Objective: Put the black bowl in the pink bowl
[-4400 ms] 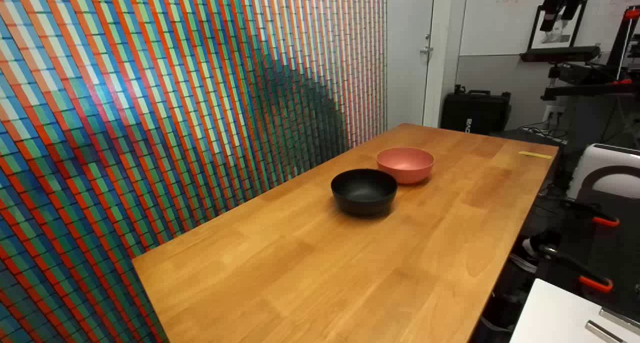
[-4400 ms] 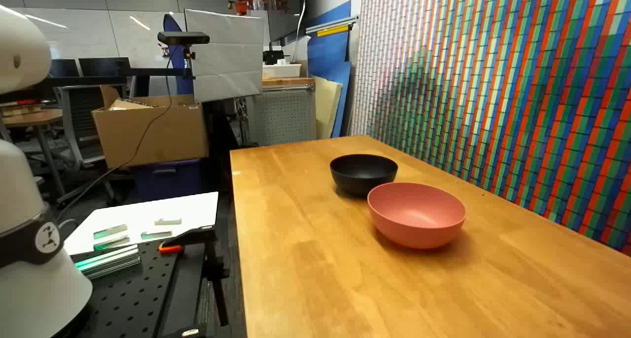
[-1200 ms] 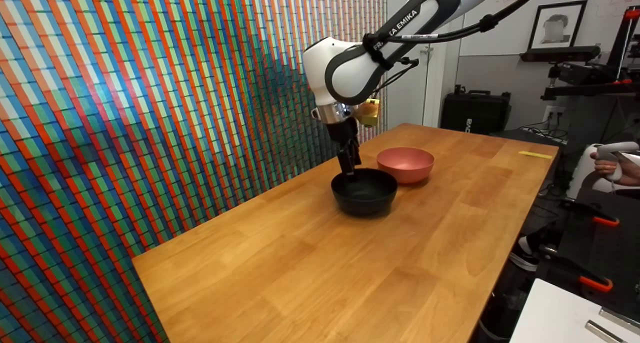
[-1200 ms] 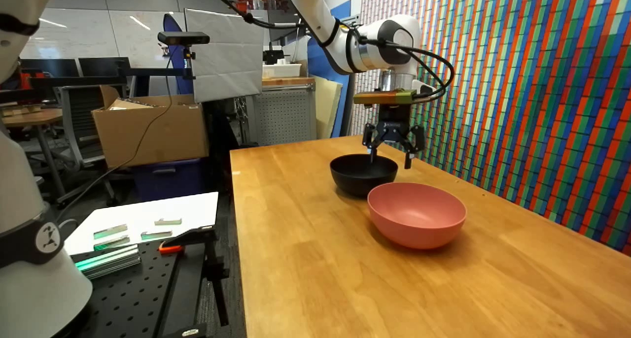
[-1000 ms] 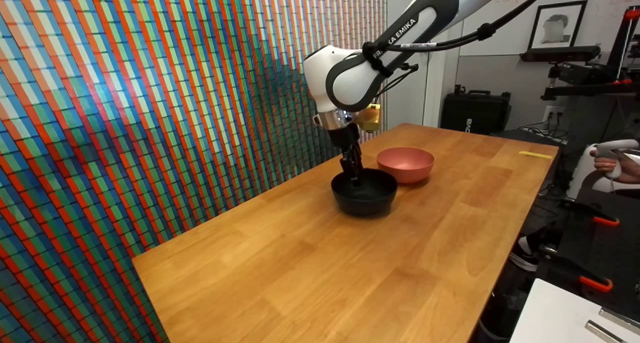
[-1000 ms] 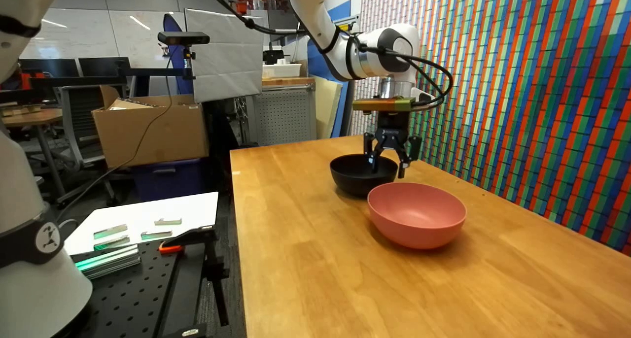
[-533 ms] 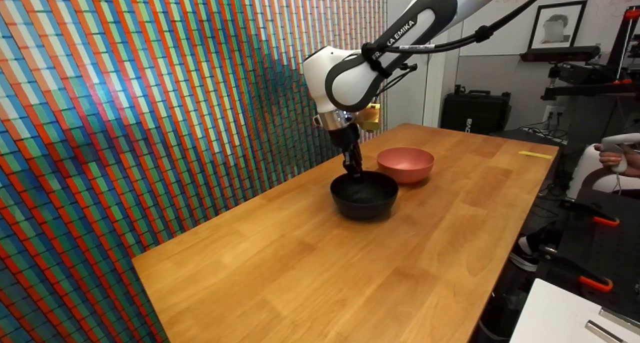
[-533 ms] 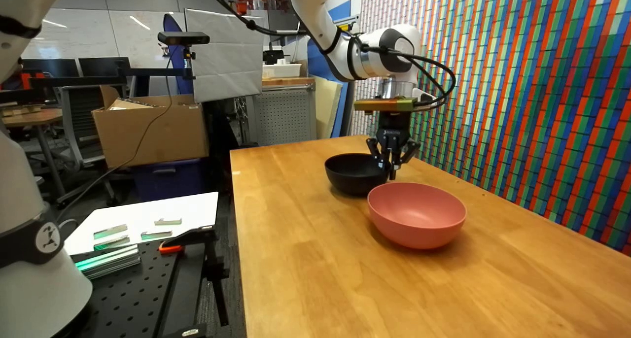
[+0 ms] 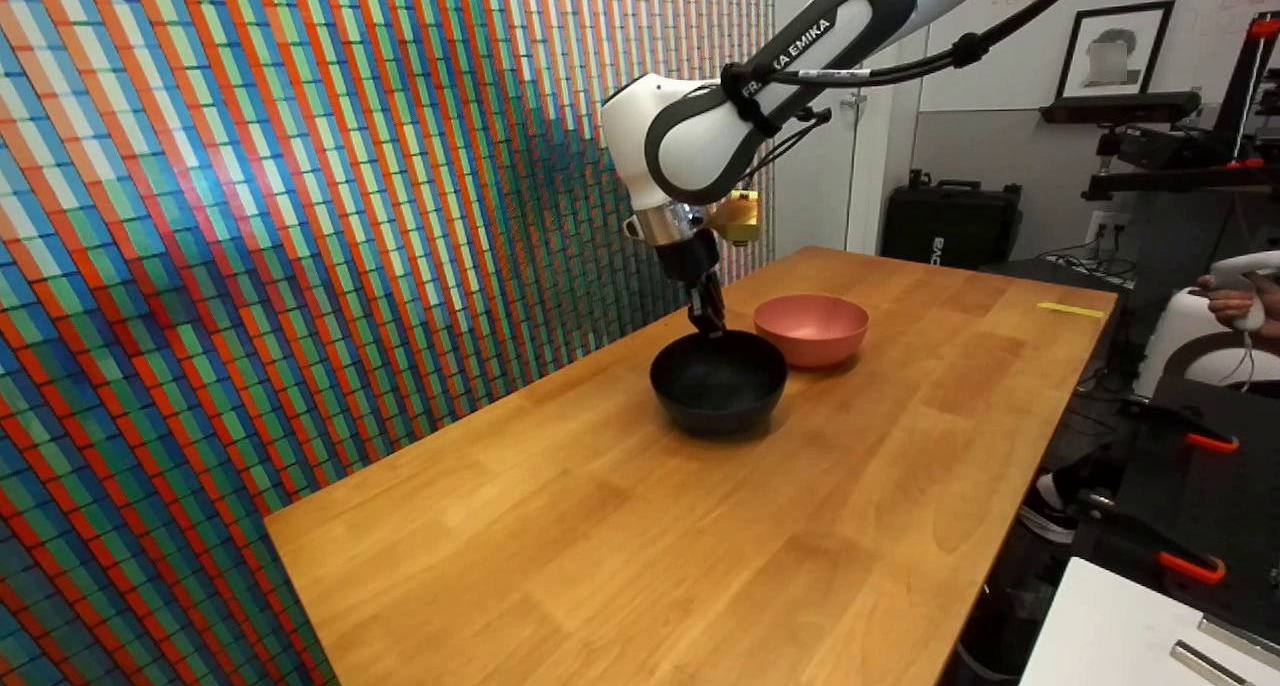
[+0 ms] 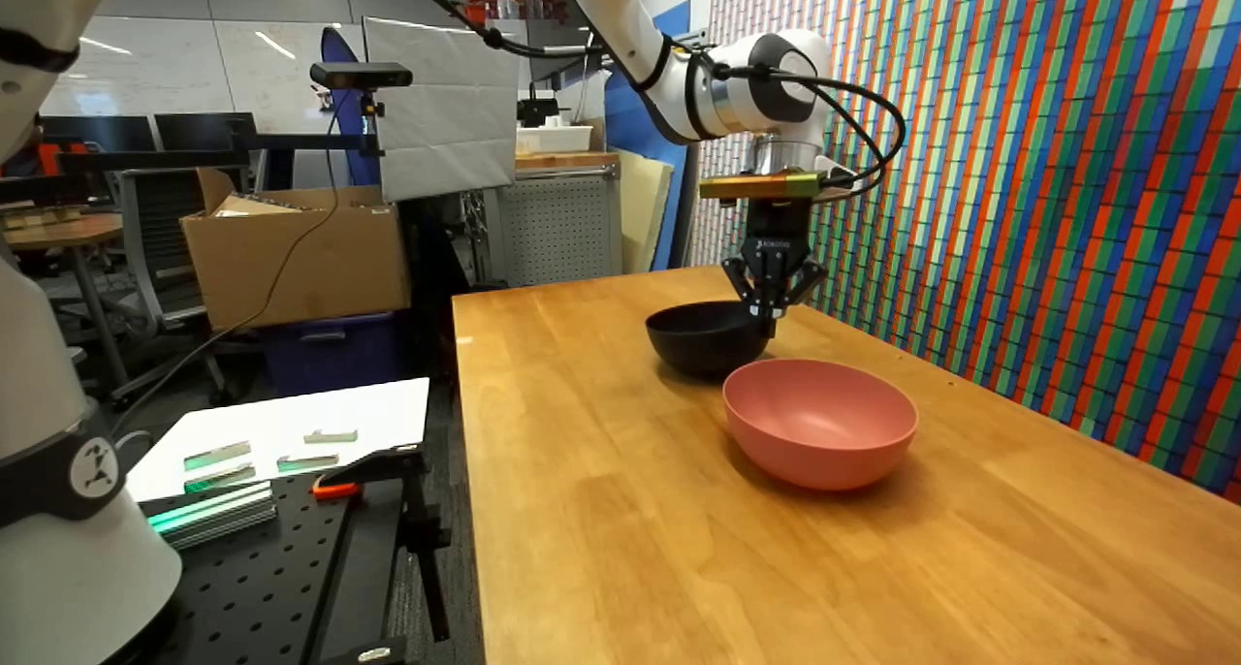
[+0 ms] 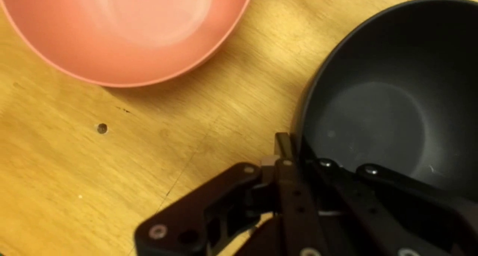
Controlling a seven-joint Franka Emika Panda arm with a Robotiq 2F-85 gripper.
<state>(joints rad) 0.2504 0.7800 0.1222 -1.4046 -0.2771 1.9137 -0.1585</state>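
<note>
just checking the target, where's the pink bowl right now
In the wrist view, the pink bowl sits upper left on the wooden table, apart from the black bowl at the right.

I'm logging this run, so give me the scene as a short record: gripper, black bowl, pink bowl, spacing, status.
gripper: shut on the black bowl, one finger outside it, the other inside
black bowl: mouth up; whether off the table, cannot tell
pink bowl: upright on the table
spacing: bowls apart, wrist view shows table between
status: black bowl not yet in pink bowl

Ext. cams share table point(image 9: 560, 526), prob. opposed; wrist close.
</note>
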